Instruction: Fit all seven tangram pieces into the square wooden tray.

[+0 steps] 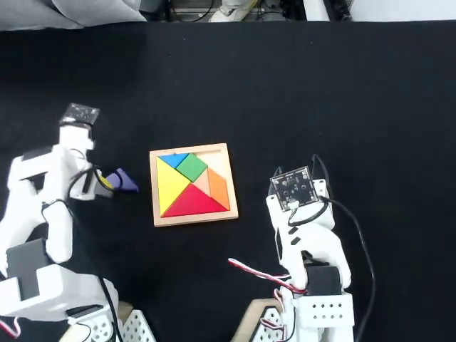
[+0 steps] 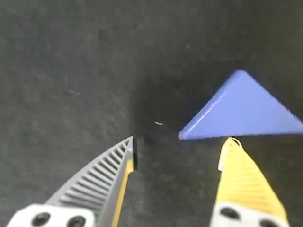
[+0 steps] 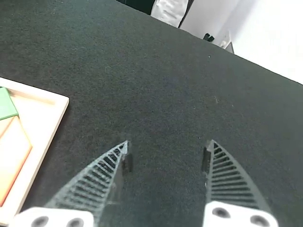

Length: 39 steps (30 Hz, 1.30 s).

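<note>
Purple triangle (image 2: 246, 109) lies flat on black cloth (image 1: 320, 92), outside and left of wooden tray (image 1: 194, 219). Six coloured pieces (image 1: 171, 187) sit inside tray. Left gripper (image 2: 181, 142) left of tray at the triangle, jaws apart, gripping nothing. Right gripper (image 3: 165, 149) right of tray, jaws apart, empty.

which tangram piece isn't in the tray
The blue-purple triangle, lying on the black cloth by the left gripper; the other pieces sit inside the wooden tray.

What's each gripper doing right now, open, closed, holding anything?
Left gripper: open, holding nothing; the blue triangle lies just past one fingertip.
Right gripper: open, empty.
</note>
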{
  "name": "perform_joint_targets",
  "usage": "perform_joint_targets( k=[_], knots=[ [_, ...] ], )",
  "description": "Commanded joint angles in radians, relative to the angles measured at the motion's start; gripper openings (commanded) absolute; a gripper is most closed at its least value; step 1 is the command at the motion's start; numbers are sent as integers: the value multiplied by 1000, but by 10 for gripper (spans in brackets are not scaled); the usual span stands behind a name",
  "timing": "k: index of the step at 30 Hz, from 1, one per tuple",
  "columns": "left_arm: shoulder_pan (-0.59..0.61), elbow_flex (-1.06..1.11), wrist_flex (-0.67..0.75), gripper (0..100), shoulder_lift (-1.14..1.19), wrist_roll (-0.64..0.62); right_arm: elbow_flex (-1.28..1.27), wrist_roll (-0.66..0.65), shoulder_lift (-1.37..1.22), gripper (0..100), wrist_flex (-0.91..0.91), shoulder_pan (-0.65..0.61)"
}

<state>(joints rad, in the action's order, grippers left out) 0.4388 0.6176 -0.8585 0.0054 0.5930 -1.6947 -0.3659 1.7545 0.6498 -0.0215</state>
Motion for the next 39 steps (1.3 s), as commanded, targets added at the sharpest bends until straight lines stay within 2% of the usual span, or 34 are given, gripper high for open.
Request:
perform_joint_targets(
  k=[1, 5, 8, 10, 14, 16, 19, 23, 30, 36, 39],
  knots=[
    [15, -97, 17, 287, -5, 15, 4, 0, 19, 243, 5, 8],
    [8, -154, 18, 287, -3, -2, 4, 0, 19, 243, 5, 8],
    [-18, -183, 8, 287, -11, -107, 4, 0, 19, 243, 5, 8],
    [-44, -208, -61, 288, -21, -201, 4, 0, 19, 243, 5, 8],
    [-145, -308, -348, 291, -64, -381, 4, 0, 19, 243, 5, 8],
    [-193, -306, -399, 289, -75, -483, 4, 0, 19, 243, 5, 8],
    [-211, -286, -427, 291, -69, -741, 4, 0, 19, 243, 5, 8],
    [-220, -196, -393, 293, -66, -1054, 4, 0, 19, 243, 5, 8],
    [-177, -124, -222, 293, -52, -1358, 4, 0, 19, 243, 9, 8],
    [-170, -110, -150, 293, 14, -1384, 4, 0, 19, 243, 17, 6],
    [-170, -120, -140, 294, 86, -1473, 4, 0, 19, 243, 18, 6]
  ],
)
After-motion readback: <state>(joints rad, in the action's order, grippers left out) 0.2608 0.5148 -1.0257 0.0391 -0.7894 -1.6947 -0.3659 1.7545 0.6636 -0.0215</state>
